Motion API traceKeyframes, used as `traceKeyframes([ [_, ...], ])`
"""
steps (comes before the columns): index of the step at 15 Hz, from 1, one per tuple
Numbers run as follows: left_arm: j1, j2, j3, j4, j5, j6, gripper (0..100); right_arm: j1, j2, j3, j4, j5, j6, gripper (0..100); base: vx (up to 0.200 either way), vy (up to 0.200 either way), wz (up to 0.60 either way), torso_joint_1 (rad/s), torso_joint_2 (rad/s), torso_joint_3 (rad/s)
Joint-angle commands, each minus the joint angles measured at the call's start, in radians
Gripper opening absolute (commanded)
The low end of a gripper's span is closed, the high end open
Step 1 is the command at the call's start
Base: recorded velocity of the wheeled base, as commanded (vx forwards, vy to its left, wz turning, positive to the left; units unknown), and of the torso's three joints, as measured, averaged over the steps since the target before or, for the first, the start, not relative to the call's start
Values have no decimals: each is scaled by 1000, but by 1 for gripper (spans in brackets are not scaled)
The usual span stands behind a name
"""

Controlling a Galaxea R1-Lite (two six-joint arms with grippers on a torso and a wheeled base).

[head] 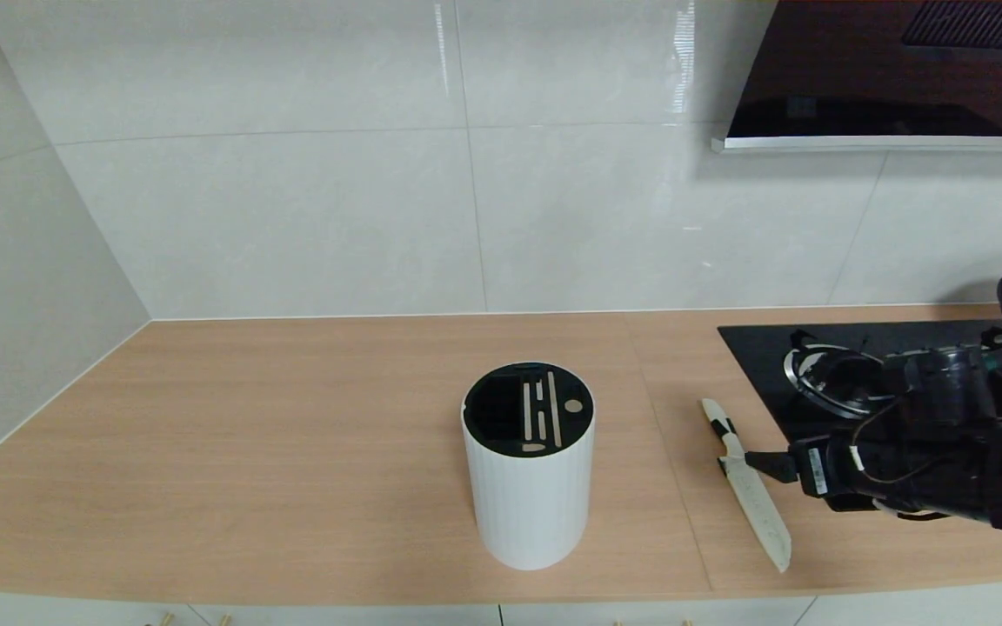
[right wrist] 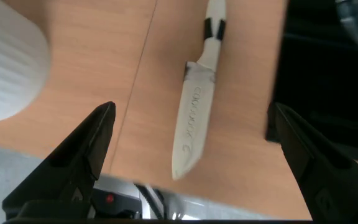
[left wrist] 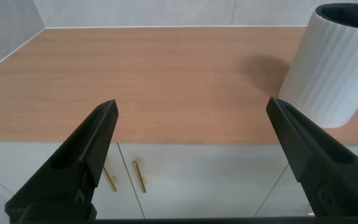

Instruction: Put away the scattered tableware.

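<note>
Just now the white knife [head: 749, 489] lies flat on the wooden counter [head: 292, 417] between the slotted white knife holder [head: 529, 487] and the black hob [head: 758, 352], blade toward the front edge. The right gripper [right wrist: 192, 112] hangs above it, jaws wide apart. The left gripper [left wrist: 191, 106], equally wide, hangs at the counter's front edge

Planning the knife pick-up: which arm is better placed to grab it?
Right. The right gripper hangs open directly over the knife, which lies between the holder and the stove. The left gripper is open too, but sits at the counter's front edge, on the holder's far side.
</note>
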Motion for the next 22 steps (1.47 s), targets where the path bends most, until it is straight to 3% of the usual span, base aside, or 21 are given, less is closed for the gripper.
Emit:
traceKeyframes([
  [1,1,0,0,0,-1,0,100,35,217,14,-125,-40,8,100,0,0,0,0,0,0],
  [2,1,0,0,0,1,0,100,35,317,20,-248,-102,7,100,0,0,0,0,0,0],
  [5,1,0,0,0,1,0,100,30,431,22,-441,-127,7,100,0,0,0,0,0,0],
  [12,1,0,0,0,1,0,100,24,495,11,-537,-125,28,100,0,0,0,0,0,0],
  [22,1,0,0,0,1,0,100,2,539,-44,-544,-130,50,100,0,0,0,0,0,0],
])
